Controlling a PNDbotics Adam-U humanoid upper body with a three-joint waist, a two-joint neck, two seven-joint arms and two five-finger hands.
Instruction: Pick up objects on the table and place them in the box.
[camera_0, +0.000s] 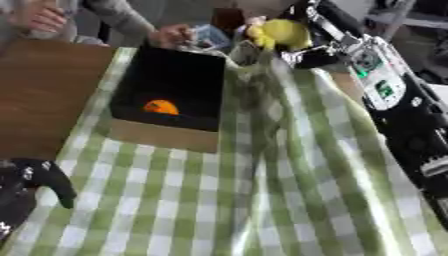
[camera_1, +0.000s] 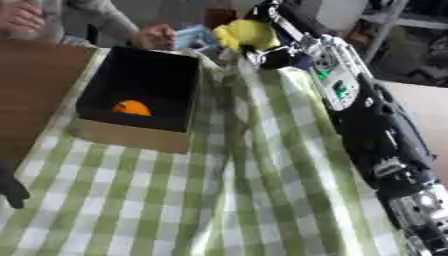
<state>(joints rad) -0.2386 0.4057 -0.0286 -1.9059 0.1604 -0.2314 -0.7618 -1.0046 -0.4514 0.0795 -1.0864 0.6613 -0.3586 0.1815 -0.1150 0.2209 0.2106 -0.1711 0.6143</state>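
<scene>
A yellow object (camera_1: 248, 33) is held in the right hand (camera_1: 278, 54) fingers; the box (camera_1: 179, 75) lies just leftward below; the left hand (camera_0: 35, 177) is idle, fingers relaxed.

Checked cloth (camera_0: 289, 200), matt cardboard box (camera_0: 162, 136)

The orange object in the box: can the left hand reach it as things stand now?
Probably yes. The left hand hovers at the left edge, holding nothing. The box is open on top, and nothing stands between the hand and the orange object inside.
</scene>
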